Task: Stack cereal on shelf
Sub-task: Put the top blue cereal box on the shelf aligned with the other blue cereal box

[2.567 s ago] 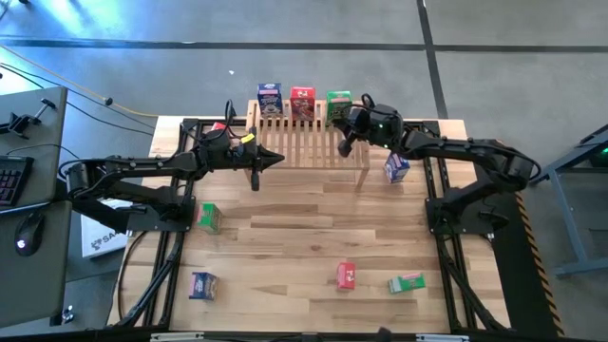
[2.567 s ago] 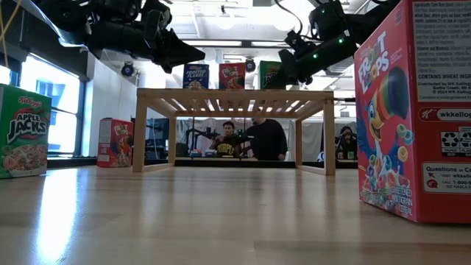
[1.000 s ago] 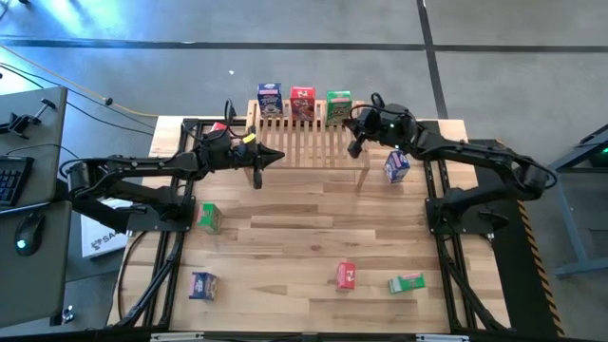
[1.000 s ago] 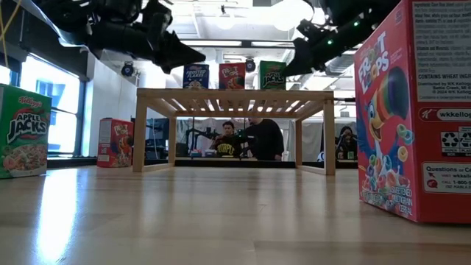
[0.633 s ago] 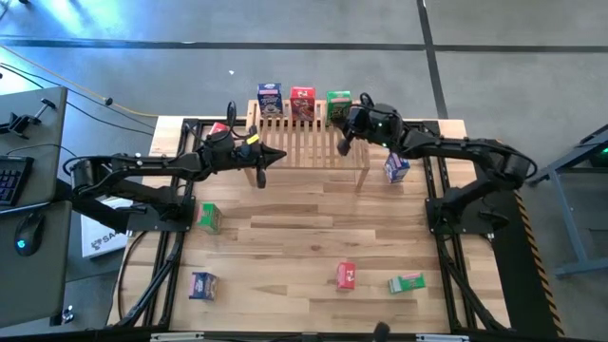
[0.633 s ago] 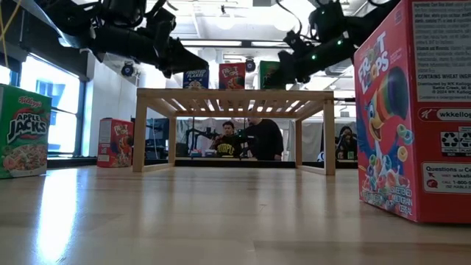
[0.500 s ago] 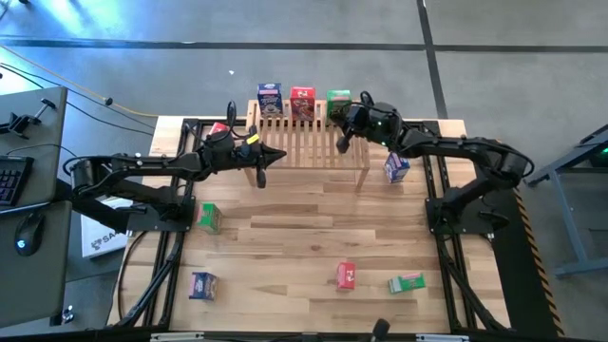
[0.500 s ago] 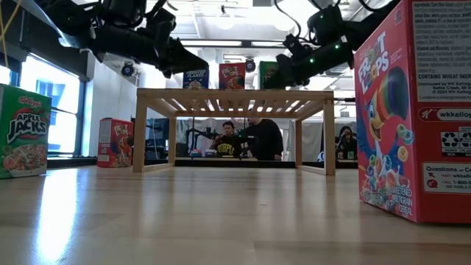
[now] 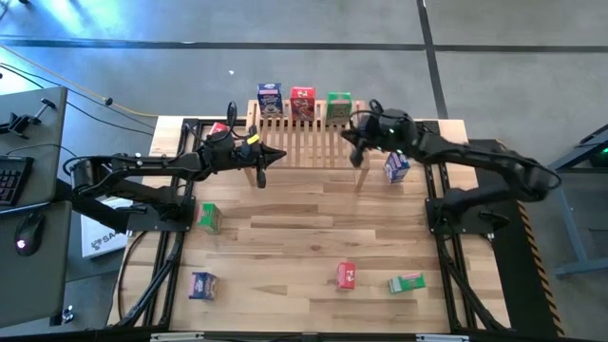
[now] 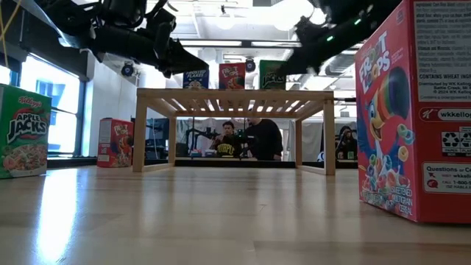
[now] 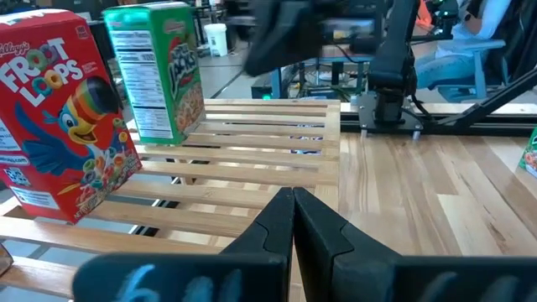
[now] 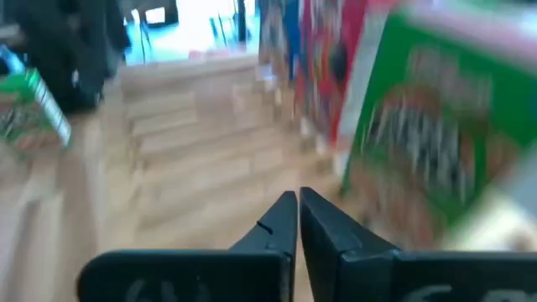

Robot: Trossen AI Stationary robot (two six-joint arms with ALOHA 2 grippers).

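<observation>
Found the right pincer (image 9: 356, 155) shut and gripping nothing, above the shelf (image 9: 304, 147) at its near right corner. Located three boxes of the cereal upright in a row along the far edge of the slats: green box (image 9: 338, 104) just beyond that pincer and clear of it, red box (image 9: 302, 101) and blue box (image 9: 270, 98) farther off to its side. Judged the row set at the far edge to leave the near slats free for further boxes.

Found the left pincer (image 9: 259, 177) shut too and empty, over the shelf's near left corner, well short of the row. Judged it parked there, waiting.

Counted more cereal on the desk (image 9: 304, 237), well apart from both pincers, save a loose blue box (image 9: 396, 167) near the right pincer, off the shelf's end.

Compared with half a second earlier: had the right pincer close against the green box then; drawn back toward the near edge now, with the box left standing free. Saw no shift in the left pincer or in the row.
</observation>
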